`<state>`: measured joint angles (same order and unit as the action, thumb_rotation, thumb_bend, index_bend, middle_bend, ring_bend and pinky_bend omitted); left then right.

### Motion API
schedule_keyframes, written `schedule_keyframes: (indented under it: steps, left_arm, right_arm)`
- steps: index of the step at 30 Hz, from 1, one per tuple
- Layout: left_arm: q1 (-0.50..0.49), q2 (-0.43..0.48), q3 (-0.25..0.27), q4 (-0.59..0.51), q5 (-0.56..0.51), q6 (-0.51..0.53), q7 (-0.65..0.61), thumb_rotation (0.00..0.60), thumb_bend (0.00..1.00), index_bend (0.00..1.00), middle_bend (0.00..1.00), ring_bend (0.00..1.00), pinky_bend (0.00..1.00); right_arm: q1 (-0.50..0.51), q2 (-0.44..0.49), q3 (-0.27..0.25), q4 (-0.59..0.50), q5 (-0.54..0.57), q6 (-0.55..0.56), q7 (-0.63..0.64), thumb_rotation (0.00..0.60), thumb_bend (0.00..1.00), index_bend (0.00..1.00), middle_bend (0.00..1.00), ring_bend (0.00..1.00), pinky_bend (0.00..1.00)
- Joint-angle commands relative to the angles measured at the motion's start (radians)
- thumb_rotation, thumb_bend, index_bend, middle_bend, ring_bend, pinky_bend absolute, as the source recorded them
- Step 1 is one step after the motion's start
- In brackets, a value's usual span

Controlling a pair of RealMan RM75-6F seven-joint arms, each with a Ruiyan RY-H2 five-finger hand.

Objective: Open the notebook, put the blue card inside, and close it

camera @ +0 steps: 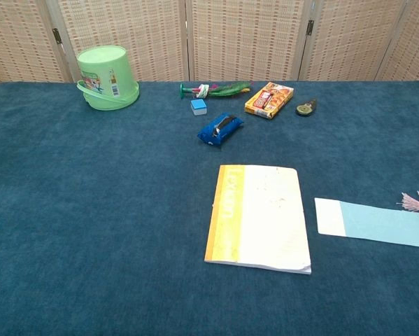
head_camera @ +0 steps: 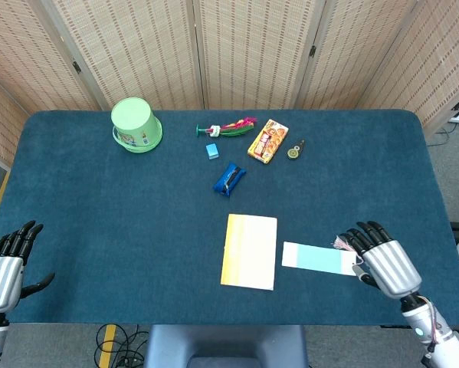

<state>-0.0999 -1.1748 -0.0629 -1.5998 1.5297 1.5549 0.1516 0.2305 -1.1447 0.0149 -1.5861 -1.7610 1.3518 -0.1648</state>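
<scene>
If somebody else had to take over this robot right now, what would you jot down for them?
Left hand: open, holding nothing, at the near left edge of the table.
Right hand: open, fingers spread at the tassel end of the blue card; contact unclear.
Notebook: closed, flat, near centre. The card lies flat just beside it, toward the right hand.
Done: nothing yet.
Left: open the notebook, lay the card inside, close it.

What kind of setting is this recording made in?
Probably an indoor lab or demo space: a table covered in blue felt, woven folding screens as a backdrop, and small props such as a green bucket and a notebook.
</scene>
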Motion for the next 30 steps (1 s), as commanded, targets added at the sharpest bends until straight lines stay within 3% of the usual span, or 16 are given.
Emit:
schedule_keyframes:
  steps: [1,13,30]
  left_arm:
    - [0.003,0.002,0.001,0.001,0.0,0.003,-0.003,0.6,0.17,0.14,0.11,0.18,0.22]
    - [0.022,0.005,0.006,0.021,-0.004,0.02,-0.033,0.6,0.17,0.15,0.11,0.18,0.22]
    - [0.026,-0.005,0.007,0.042,-0.012,0.01,-0.055,0.6,0.17,0.15,0.11,0.18,0.22]
  right_arm:
    - [0.079,-0.052,-0.009,0.029,-0.053,-0.086,0.004,0.6,0.18,0.29,0.28,0.16,0.18]
    - [0.28,-0.241,-0.035,0.209,-0.137,-0.274,0.056,0.6,0.19,0.33,0.29,0.17,0.18]
    - [0.388,-0.414,-0.086,0.448,-0.178,-0.263,0.117,0.6,0.2,0.34,0.29,0.17,0.18]
